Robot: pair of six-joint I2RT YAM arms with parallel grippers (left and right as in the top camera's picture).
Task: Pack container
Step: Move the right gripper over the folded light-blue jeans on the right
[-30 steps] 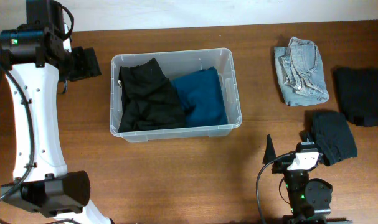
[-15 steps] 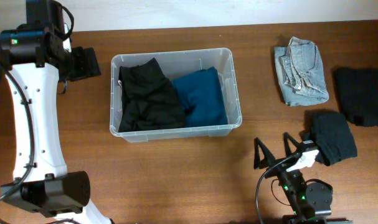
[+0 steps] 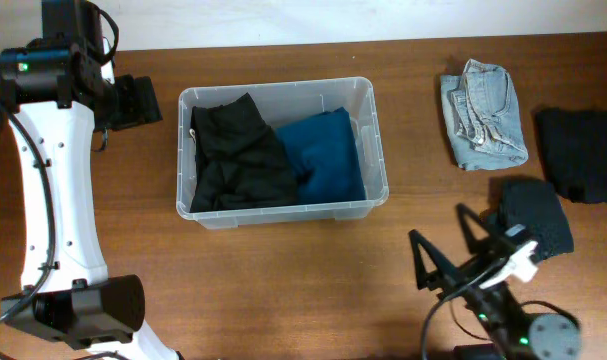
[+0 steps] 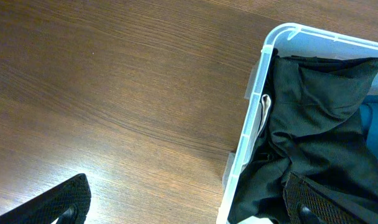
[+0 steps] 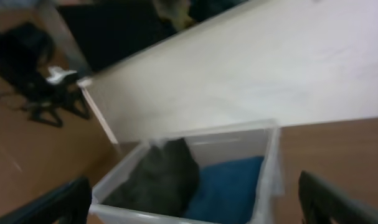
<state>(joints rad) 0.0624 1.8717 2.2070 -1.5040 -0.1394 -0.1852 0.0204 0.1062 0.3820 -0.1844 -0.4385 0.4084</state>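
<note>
Packing under way: a large clear plastic rectangular container [image 3: 283, 212] sits on the brown wooden table [image 3: 283, 290] left of centre in the overhead frame, already holding a crumpled black garment [image 3: 238, 155] and a folded teal garment [image 3: 328, 155]. The right pincer [image 3: 437, 226], jaws wide apart and empty, hovers at lower right just beside a dark folded cloth [image 3: 538, 215]. Folded light-blue denim jeans [image 3: 483, 115] and another black garment [image 3: 583, 155] wait at upper right. The left pincer [image 4: 185, 180], also spread and empty, hangs beside the container's left rim. The next pick looks to be the dark cloth: the right pincer should drop squarely over its thick folded middle, bite through all layers so nothing trails, lift clear of the rim, and release over the lower teal side.
</note>
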